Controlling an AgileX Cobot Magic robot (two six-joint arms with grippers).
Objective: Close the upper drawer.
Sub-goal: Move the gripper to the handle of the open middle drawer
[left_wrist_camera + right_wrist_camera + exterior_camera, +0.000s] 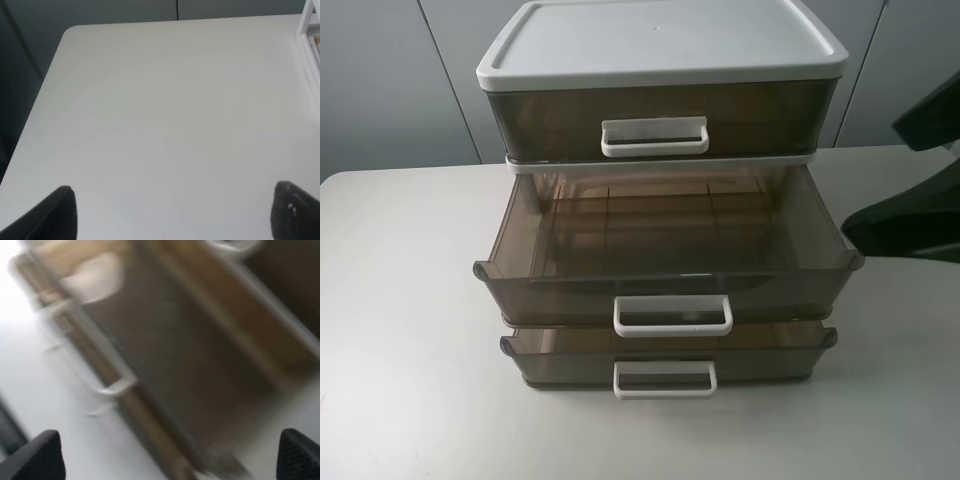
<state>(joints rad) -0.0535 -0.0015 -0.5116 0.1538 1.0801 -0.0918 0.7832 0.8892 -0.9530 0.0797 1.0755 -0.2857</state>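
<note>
Your drawer unit [660, 60] stands mid-desk [400, 330]. Its top drawer [655, 115] sits flush. The upper open drawer [670, 250] below it is pulled far out, and the lowest drawer [760, 352] pokes out a little. Your left hand [175, 212] hangs over the desk beside the unit, fingers spread wide, holding nothing. Your right hand [172, 457] is likewise wide open and empty above the drawers, though that view is blurred.

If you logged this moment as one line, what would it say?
top drawer: shut | middle drawer: pulled far out | bottom drawer: slightly out | left gripper: open, over table | right gripper: open, holding nothing
</note>
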